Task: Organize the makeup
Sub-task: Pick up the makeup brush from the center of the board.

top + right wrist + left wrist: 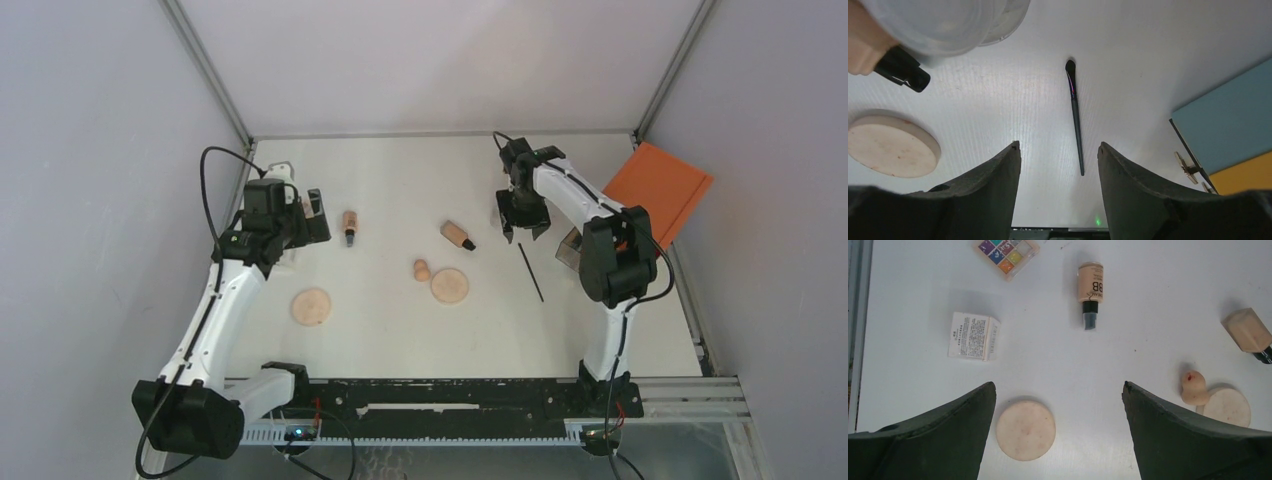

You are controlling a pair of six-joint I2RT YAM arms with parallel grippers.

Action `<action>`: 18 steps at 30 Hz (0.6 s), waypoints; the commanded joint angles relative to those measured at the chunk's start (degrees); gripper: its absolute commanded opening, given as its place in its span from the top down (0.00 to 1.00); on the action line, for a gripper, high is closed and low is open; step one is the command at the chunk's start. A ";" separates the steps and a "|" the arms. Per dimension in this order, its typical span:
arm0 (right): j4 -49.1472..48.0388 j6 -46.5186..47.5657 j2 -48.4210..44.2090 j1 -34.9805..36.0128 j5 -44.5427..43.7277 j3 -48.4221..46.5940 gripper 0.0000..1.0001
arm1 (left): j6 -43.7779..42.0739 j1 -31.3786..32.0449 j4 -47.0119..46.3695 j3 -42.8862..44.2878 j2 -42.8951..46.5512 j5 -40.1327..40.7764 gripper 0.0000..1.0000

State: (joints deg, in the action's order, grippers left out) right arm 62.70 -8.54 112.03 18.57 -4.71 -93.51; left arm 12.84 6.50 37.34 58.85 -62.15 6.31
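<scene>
The makeup lies scattered on the white table. In the top view a peach bottle (349, 226), a second peach bottle (457, 235), a beige sponge (422, 269), two tan discs (450, 286) (311, 306) and a thin black brush (531, 271) show. My left gripper (310, 215) is open and empty; its wrist view shows a disc (1025, 430) just inside the left finger, a bottle (1090, 287), a colourful palette (1006, 255) and the sponge (1194, 388). My right gripper (522, 225) is open and empty above the brush (1075, 115), whose handle end lies between the fingertips.
An orange-topped box (655, 190) with clear drawers (570, 245) stands at the right edge, behind the right arm. A small white printed carton (974, 336) lies at the left. A blurred clear plastic thing (948, 20) stands on the table at the top left of the right wrist view.
</scene>
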 commanded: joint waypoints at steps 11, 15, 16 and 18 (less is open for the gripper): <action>0.25 0.66 4.59 -2.56 0.72 1.23 0.46 | -1.56 -0.26 -3.23 1.53 -0.30 -1.36 0.00; -1.91 0.59 6.10 -2.57 1.30 3.80 0.53 | -1.03 -0.27 -3.11 2.78 -0.35 -2.60 0.00; -2.29 0.56 6.62 -2.59 1.35 4.24 0.54 | -0.87 -0.26 -3.07 2.92 -0.26 -2.92 0.00; -2.91 0.45 7.46 -2.57 1.80 4.83 0.55 | -0.51 -0.32 -3.00 3.09 -0.17 -3.24 0.00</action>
State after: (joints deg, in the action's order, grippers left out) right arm 62.50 -7.81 117.78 16.14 -3.75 -89.67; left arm 12.01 6.46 36.32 58.98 -62.70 4.86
